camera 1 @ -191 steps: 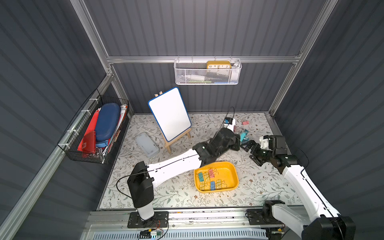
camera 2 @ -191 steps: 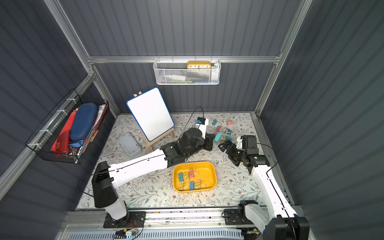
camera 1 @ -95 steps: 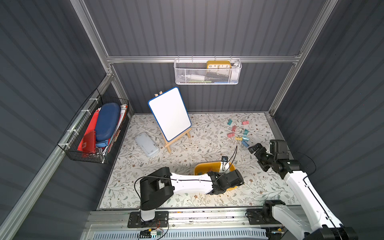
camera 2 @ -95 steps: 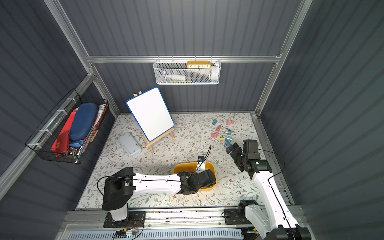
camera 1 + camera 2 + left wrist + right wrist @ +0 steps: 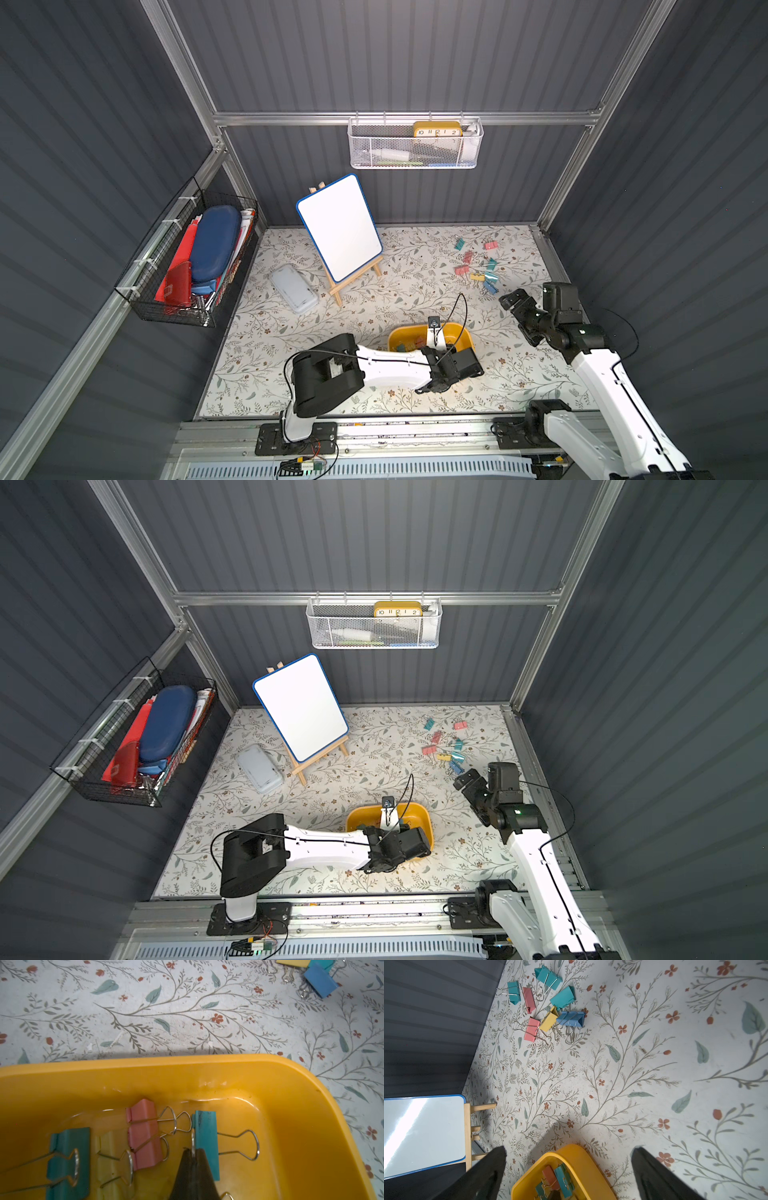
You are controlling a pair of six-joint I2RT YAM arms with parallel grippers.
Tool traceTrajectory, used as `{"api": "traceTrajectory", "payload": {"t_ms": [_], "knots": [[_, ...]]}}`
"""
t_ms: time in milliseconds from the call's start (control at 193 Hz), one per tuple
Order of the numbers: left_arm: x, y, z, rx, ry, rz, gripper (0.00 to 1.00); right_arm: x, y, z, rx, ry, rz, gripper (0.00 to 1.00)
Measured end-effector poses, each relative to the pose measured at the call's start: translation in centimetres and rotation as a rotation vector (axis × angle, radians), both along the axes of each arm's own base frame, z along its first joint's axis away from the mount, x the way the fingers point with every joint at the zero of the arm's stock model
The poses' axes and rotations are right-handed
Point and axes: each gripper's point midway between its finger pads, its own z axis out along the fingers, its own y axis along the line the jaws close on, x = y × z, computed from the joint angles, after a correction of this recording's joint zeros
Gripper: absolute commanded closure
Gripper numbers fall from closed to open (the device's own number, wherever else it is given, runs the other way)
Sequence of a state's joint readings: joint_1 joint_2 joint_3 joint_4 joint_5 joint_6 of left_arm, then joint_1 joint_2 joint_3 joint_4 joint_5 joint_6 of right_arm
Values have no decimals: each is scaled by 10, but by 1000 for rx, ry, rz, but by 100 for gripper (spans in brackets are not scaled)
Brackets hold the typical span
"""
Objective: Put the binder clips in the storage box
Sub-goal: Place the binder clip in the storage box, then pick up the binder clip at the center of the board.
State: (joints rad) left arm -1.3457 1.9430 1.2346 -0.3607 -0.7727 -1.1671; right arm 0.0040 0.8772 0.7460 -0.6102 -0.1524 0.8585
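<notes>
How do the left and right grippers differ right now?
The left gripper is shut, pinching the wire handle of a teal clip at the storage box; the right gripper is open and empty. The left is at the box; the right hangs above the table near loose binder clips. Both have black fingers.

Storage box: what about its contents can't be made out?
- Both top views: the left arm covers half the storage box, so clips can't be counted.
- Left wrist view: frame edge crops the binder clips; the left tool, shut on the teal clip, covers one handle.
- Right wrist view: only a corner shows.
</notes>
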Motion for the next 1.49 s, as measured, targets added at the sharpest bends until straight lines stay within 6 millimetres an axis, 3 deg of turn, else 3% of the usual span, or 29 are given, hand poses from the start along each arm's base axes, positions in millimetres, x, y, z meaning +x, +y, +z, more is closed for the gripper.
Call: {"api": "traceTrajectory", "payload": {"t_ms": [160, 243, 403, 667, 729, 843, 905, 993, 1102, 1189, 1288, 1339, 1396, 1489], "knots": [[5, 10, 3, 52, -34, 45, 97, -1, 1, -1, -3, 3, 10, 1], [8, 14, 7, 77, -52, 58, 90, -1, 1, -1, -1, 4, 13, 1], [15, 13, 19, 81, -89, 70, 88, -1, 2, -1, 2, 5, 16, 1], [20, 16, 16, 98, -90, 72, 85, -2, 3, -2, 8, 10, 21, 1], [19, 18, 12, 106, -87, 74, 77, -2, 4, -2, 8, 12, 22, 1], [20, 16, 15, 120, -92, 52, 46, -2, 5, -2, 10, 11, 34, 1], [22, 10, 25, 96, -99, 29, 35, -1, 6, -1, 11, 14, 44, 1], [34, -3, 63, -10, -110, -25, 22, 4, 9, 1, 10, 17, 62, 1], [76, -4, 159, -274, -186, -69, 4, 10, 12, 6, 3, 16, 87, 2], [131, 32, 250, -444, -324, -90, 1, 19, 15, 5, -9, 38, 110, 4], [197, 85, 322, -494, -502, -86, 1, 35, 14, -1, -43, 94, 131, 6], [224, 109, 346, -479, -582, -94, 1, 46, 13, -6, -66, 126, 140, 6], [247, 129, 356, -451, -640, -115, 1, 58, 10, -14, -96, 161, 147, 6], [275, 147, 348, -397, -677, -155, 1, 75, 4, -29, -140, 206, 155, 6]]}}
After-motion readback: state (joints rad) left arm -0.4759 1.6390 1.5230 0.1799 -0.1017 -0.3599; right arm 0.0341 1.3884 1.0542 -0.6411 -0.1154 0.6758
